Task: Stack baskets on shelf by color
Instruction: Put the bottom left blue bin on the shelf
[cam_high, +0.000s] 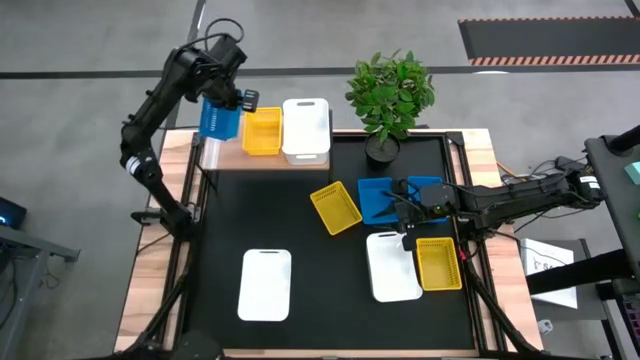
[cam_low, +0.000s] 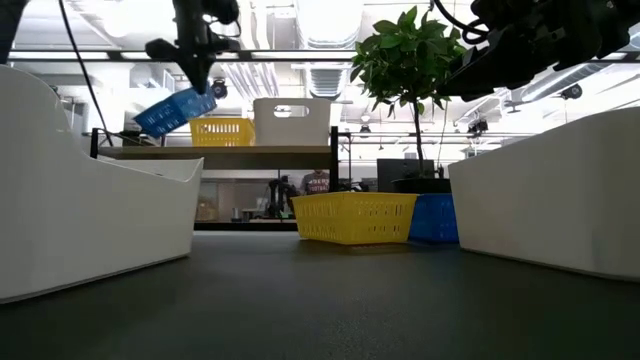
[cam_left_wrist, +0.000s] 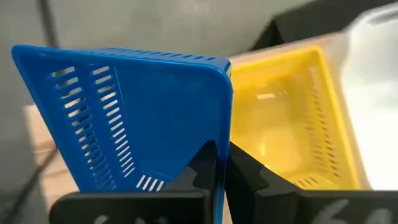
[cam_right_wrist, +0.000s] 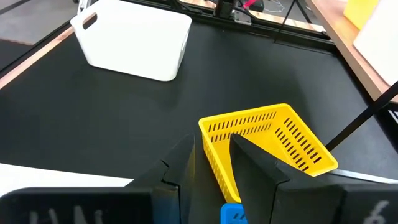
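Observation:
My left gripper (cam_high: 236, 102) (cam_left_wrist: 222, 168) hangs over the left end of the light-wood shelf (cam_high: 262, 160), shut on a blue basket (cam_high: 218, 121) (cam_low: 175, 111). On the shelf stand a yellow basket (cam_high: 262, 130) and a white basket (cam_high: 306, 130). My right gripper (cam_high: 399, 207) (cam_right_wrist: 211, 163) is open above two blue baskets (cam_high: 375, 199) on the black table. A yellow basket (cam_high: 336, 207) (cam_right_wrist: 267, 142) lies just beyond its fingertips, and I see no touch. Two white baskets (cam_high: 265, 284) (cam_high: 392, 265) and one more yellow basket (cam_high: 438, 263) lie nearer. My left gripper pinches the blue basket's side wall at its rim (cam_left_wrist: 219, 146), one finger (cam_left_wrist: 200, 171) inside and the other (cam_left_wrist: 247, 173) outside. The fingers come from above. The basket is lifted clear of the shelf and tilted, its free end hanging lower (cam_low: 150, 120).
A potted plant (cam_high: 390, 95) stands at the table's far edge, right of the shelf and beyond the blue baskets. The shelf's left third (cam_high: 215, 155) under the held basket is bare wood. Open black tabletop (cam_high: 260, 215) lies between the shelf and the near white basket.

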